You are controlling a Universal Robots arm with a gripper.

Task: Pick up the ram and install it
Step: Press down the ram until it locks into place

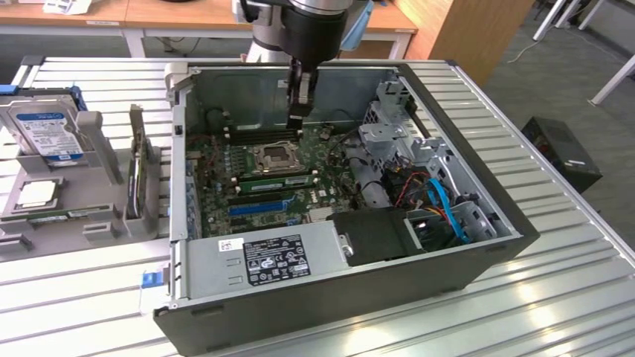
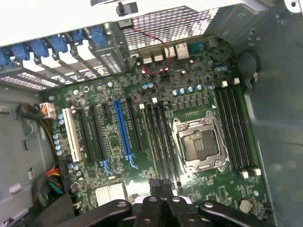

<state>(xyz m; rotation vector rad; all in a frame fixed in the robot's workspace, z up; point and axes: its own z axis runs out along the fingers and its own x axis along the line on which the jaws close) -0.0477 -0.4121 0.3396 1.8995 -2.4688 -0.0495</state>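
Note:
The ram (image 1: 276, 176) is a thin green stick lying along a memory slot beside the CPU socket (image 1: 275, 156), between white clips, inside the open computer case (image 1: 476, 256). My gripper (image 1: 296, 125) hangs from the arm above the motherboard (image 1: 248, 197), raised clear of the board. Its dark fingers are shut, with nothing seen between them. In the wrist view the gripper (image 2: 160, 183) points down near the end of the black memory slots (image 2: 163, 142) next to the socket (image 2: 199, 142). There I cannot pick out the ram among the slots.
A blue expansion slot (image 2: 122, 130) and a white slot (image 2: 71, 135) lie beside the memory slots. The power supply (image 1: 268, 256) and drive cage with blue cables (image 1: 436, 201) crowd the case. A grey fixture (image 1: 59, 171) with a hard drive stands at the exterior view's left.

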